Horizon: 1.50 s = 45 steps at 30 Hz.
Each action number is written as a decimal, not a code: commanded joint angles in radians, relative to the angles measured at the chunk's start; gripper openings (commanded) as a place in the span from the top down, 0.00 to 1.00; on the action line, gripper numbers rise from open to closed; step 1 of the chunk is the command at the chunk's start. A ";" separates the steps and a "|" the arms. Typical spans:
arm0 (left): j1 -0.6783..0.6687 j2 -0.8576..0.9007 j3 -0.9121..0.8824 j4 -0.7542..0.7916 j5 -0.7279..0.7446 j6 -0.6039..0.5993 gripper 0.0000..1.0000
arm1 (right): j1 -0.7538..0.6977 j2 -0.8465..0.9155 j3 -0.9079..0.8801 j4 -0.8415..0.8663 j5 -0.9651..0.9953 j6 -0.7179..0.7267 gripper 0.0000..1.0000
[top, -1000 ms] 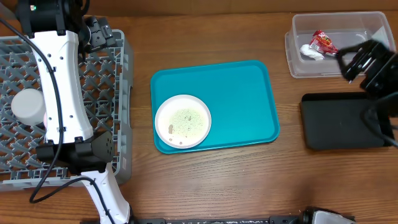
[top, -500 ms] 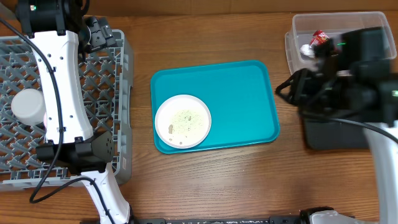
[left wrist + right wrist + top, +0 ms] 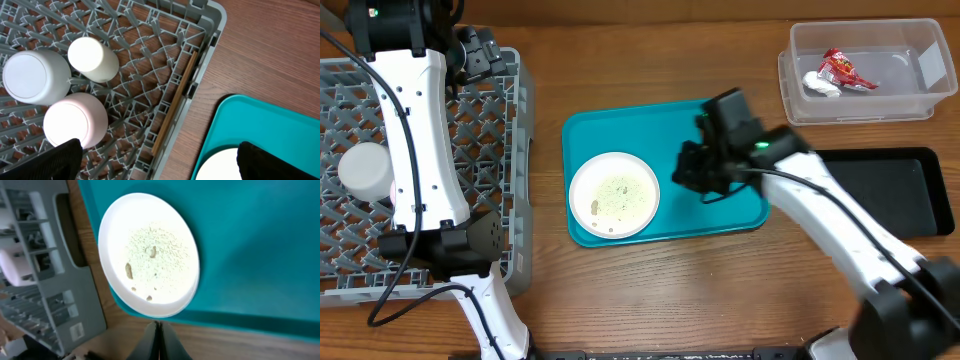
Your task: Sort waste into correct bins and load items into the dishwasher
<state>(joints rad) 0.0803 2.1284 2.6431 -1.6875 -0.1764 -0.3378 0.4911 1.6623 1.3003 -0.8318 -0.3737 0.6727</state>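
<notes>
**One dish left: the plate and its scraps**

We judge the sorting to be mostly done. The red wrapper (image 3: 840, 68) and the white tissue (image 3: 820, 85) lie in the clear tub (image 3: 920, 100) at the table's far right corner. The black tray (image 3: 880, 190) along the right edge looks bare.

At the left edge, the dish rack (image 3: 520, 150) holds the pink bowl (image 3: 75, 125), the pale bowl (image 3: 36, 76) and the cup (image 3: 93, 60), all upside down and close together. A long slot runs along the rack's side wall.

The plate (image 3: 614, 195) is not yet loaded. It sits flat in the near left corner of the teal tray (image 3: 720, 130), with rice-like food scraps (image 3: 152, 252) scattered across its middle.

The right gripper (image 3: 159, 332) hovers over the middle of the teal tray, just beside the plate. Its fingers are pressed together and hold nothing. The left gripper (image 3: 157, 157) hangs over the rack's corner with its fingers spread wide, also empty.

The step in hand, as we read it, is the approach to the plate. Clenched fingers cannot take a rim, so the next move calls for one of two things:

- The jaws part and straddle the plate's edge nearest the arm.
- The closed tips work on the scraps directly.

We cannot tell which is meant. Either way the scraps should go into a bin first — tipped out with the plate held level until it is over the bin — and then the plate goes into the rack.
</notes>
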 commanded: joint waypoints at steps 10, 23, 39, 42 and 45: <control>0.003 0.008 -0.005 -0.002 -0.002 0.008 0.00 | 0.072 0.198 -0.005 0.070 0.143 0.137 0.96; 0.003 0.008 -0.005 -0.002 -0.002 0.009 0.00 | 0.095 0.201 -0.005 0.122 0.158 0.144 0.96; 0.003 0.008 -0.005 -0.002 -0.002 0.008 0.00 | 0.161 0.203 -0.039 0.166 0.284 0.203 0.96; 0.003 0.008 -0.005 -0.002 -0.002 0.008 0.00 | 0.161 0.213 -0.050 0.171 0.291 0.219 0.96; 0.003 0.008 -0.005 -0.002 -0.002 0.008 0.00 | 0.161 0.222 -0.050 0.175 0.291 0.218 0.96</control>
<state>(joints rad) 0.0803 2.1284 2.6431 -1.6878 -0.1764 -0.3378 0.6502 1.8717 1.2556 -0.6659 -0.1040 0.8753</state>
